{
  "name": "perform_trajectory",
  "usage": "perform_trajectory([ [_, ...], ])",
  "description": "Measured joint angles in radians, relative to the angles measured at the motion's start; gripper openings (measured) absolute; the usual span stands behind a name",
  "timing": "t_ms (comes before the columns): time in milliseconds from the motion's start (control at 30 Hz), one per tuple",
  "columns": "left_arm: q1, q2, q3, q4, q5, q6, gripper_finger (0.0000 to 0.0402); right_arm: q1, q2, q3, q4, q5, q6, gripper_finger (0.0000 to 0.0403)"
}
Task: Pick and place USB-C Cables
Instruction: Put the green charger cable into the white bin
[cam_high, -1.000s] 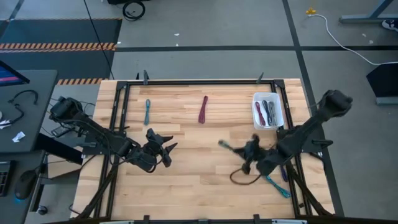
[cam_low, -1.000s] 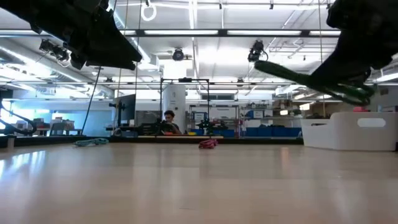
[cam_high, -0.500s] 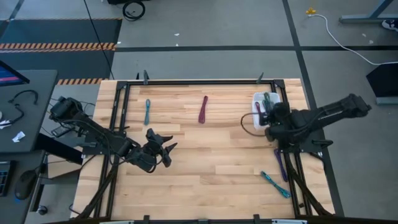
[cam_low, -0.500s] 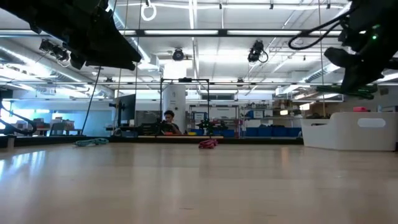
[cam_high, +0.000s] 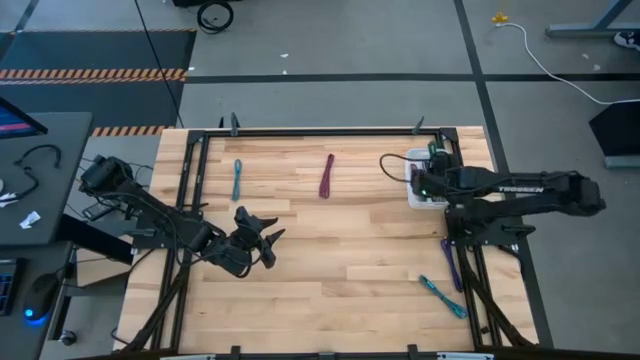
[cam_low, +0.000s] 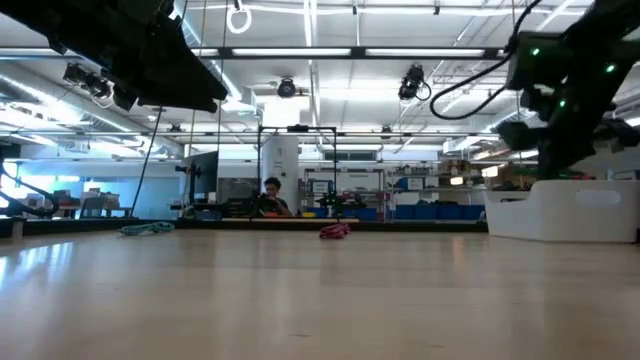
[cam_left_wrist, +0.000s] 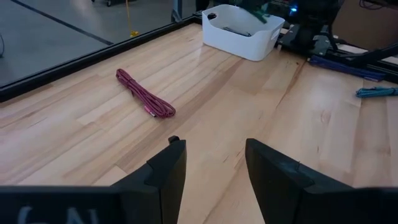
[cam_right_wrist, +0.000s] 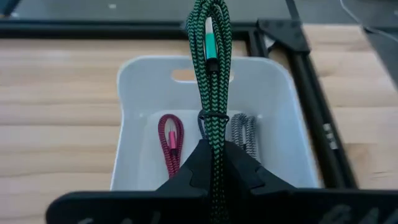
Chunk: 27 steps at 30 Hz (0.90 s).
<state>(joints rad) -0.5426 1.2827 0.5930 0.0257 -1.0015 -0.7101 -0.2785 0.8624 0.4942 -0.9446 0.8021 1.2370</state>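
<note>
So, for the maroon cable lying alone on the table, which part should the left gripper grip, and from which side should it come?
Probably the middle of the maroon cable, coming from straight above. It lies flat as a long, thin folded strip with bare wood all around, so fingers set across its narrow width could likely close on all strands. The left gripper is open and empty; the right gripper holds a green cable over the white bin.
</note>
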Motion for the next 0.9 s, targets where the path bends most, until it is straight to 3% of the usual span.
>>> perform_trajectory([
  [333,0.0,0.0,0.0,0.002,0.0,0.02,0.0172,-0.304,0.066,-0.06,0.299,-0.246,-0.294,0.0021],
  [600,0.0,0.0,0.0,0.003,0.0,0.021,0.0172,-0.341,0.126,-0.061,0.296,-0.351,-0.313,0.0057],
  [900,0.0,0.0,0.0,0.004,0.0,0.018,0.0172,-0.337,0.106,-0.054,0.275,-0.355,-0.377,0.0106],
])
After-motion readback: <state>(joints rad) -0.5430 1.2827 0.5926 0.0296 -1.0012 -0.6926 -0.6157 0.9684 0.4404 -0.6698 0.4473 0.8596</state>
